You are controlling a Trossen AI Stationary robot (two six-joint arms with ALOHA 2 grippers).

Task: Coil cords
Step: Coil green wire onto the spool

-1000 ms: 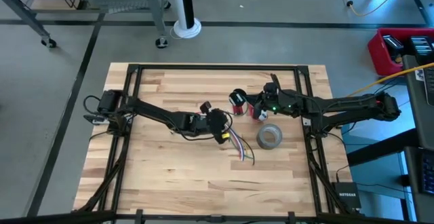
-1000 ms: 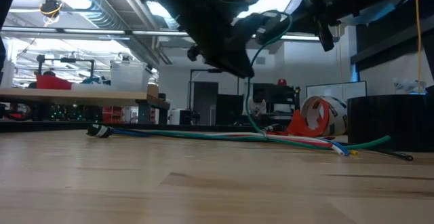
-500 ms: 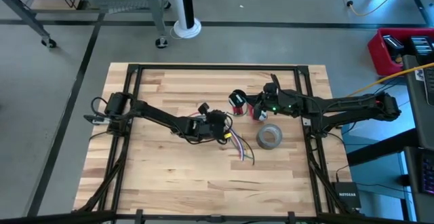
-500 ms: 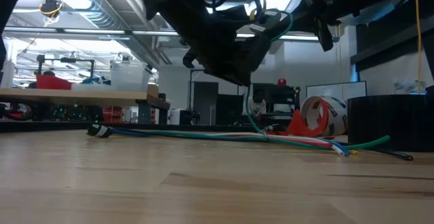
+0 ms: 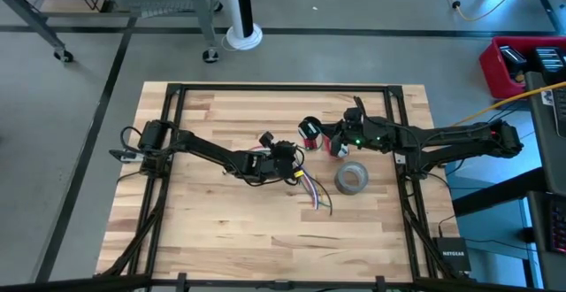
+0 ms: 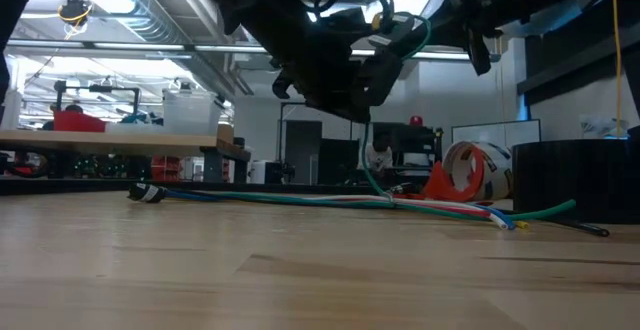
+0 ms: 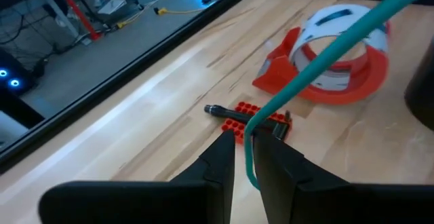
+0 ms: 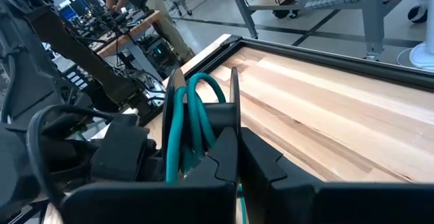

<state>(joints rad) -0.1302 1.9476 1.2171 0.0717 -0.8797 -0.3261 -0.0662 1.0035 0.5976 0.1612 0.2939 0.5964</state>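
Left gripper (image 7: 245,157) at bench (image 5: 203,230) centre: fingers pinch the thin teal-green cord (image 7: 319,54). Right gripper (image 8: 237,157), upper right, fingers closed on the rim of that cord's spool. Multicoloured strands (image 5: 314,193) lie lower right — risk: thin cord slips out, coil unravels.

You can read just one word: "NETGEAR", in white letters on the small black box (image 5: 452,258) lying beside the bench's near right corner. Nothing else is legible.

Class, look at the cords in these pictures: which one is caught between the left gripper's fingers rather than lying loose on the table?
The green cord. It runs up between the left gripper fingers, while the multicoloured strands lie flat on the table.
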